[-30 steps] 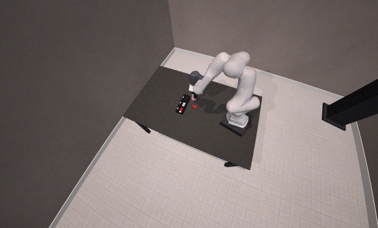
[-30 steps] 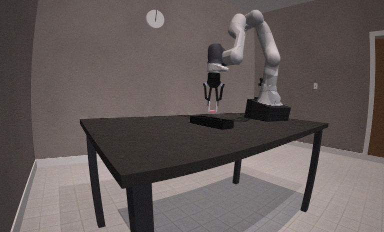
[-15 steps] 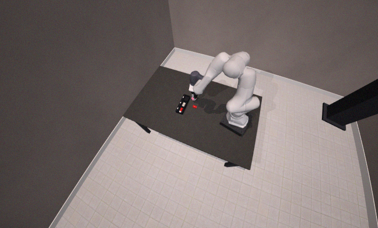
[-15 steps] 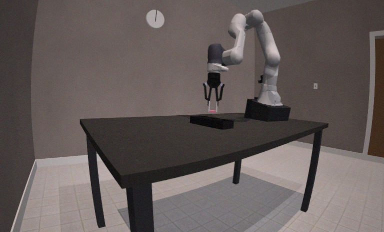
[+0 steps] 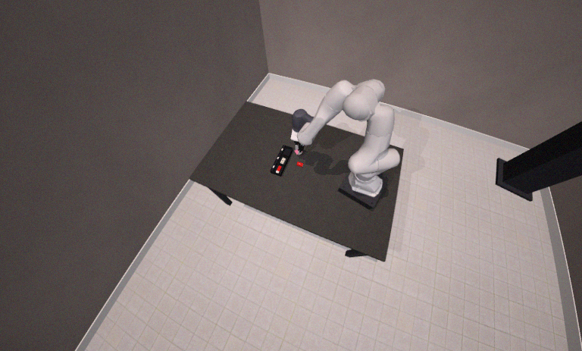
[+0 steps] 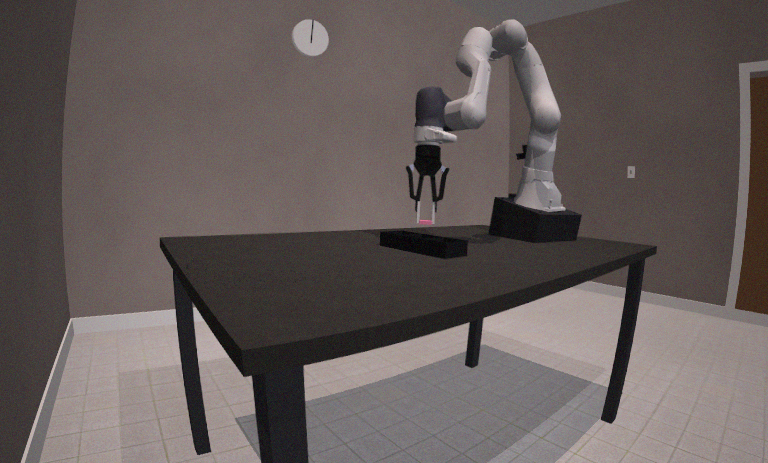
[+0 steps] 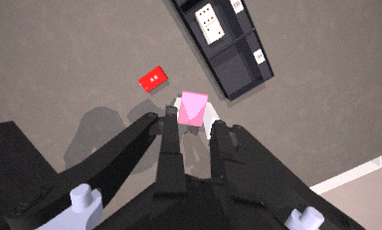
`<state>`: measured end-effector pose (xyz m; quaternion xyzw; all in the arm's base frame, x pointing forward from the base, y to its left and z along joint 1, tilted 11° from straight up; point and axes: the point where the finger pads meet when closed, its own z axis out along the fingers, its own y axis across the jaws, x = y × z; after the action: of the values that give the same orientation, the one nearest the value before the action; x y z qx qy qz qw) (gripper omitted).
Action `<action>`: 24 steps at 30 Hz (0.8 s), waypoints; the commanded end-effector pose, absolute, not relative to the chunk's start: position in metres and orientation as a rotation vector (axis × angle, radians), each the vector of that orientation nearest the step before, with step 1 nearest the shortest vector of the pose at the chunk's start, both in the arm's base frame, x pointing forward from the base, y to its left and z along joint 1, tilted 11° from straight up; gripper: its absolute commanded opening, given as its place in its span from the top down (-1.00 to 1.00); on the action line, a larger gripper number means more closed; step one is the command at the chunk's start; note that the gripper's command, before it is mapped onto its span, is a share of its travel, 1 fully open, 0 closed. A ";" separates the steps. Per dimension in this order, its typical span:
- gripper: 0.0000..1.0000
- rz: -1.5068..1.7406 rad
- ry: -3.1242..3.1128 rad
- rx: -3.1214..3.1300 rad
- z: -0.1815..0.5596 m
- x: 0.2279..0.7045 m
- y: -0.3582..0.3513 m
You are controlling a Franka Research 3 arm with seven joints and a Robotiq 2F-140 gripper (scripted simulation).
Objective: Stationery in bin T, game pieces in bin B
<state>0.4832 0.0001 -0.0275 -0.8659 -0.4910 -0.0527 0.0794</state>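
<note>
Now, pink block (image 7: pixel 193 108), likely an eraser and so bound for T: small, squarish, hanging above the table (image 7: pixel 75 51), just off the near end of the bin tray (image 7: pixel 234 68), not yet over any compartment. Looks light and slightly rubbery, so probably grippy rather than slick, hardly fragile, forgiving of a drop. Best taken across two opposite flat sides, and taken exactly so. Gripper (image 7: pixel 193 118) pointing straight down, closed to a narrow gap and pinching the block at the very tips; fingers pressing either flank, most of the block poking out below them. Touching nothing else, well above the table in the exterior view. Farther out, empty end compartment nearest, then one with a domino (image 7: pixel 209 24) lying flat. Letters on the tray's side tags too small to read. Off to the other side, red piece (image 7: pixel 152 79) flat on the table, apart from tray and gripper alike.
</note>
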 end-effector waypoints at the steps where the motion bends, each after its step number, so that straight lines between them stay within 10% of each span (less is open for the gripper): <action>1: 0.57 -0.152 -1.478 -2.583 -0.028 0.481 0.001; 24: 0.57 -0.152 -1.478 -2.583 -0.011 0.512 0.090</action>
<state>0.5101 0.0783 -0.0123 -0.8498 -0.5180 -0.0583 0.0782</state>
